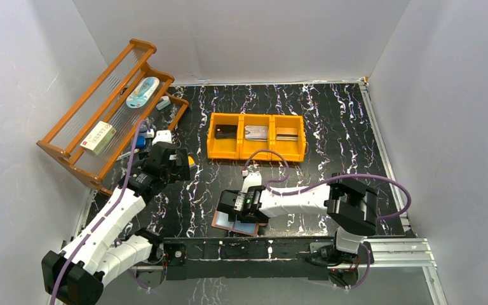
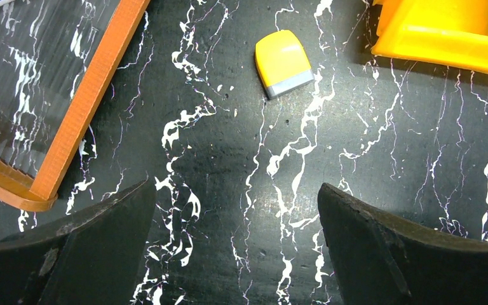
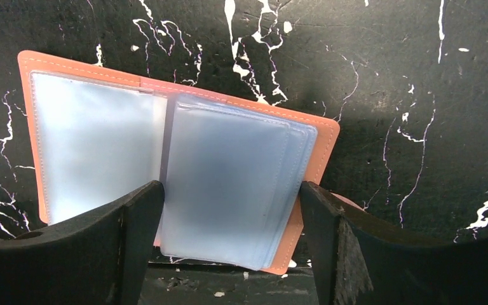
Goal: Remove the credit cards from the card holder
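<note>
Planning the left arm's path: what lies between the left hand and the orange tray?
A small yellow-and-grey block, apart from both the left hand and the tray; the left wrist view shows it.

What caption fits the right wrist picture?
Open right gripper over the open pink card holder, its pale sleeves looking empty.

The card holder (image 1: 229,222) lies open on the table (image 1: 330,108) by its near edge, at 6 o'clock from the three-compartment tray (image 1: 256,154) and well apart from it. Credit cards (image 1: 255,133) lie in each tray compartment. The rack (image 1: 101,114) stands at 10 o'clock from the card holder. A small block (image 2: 283,63) lies at 8 o'clock from the tray, between rack and tray.
</note>
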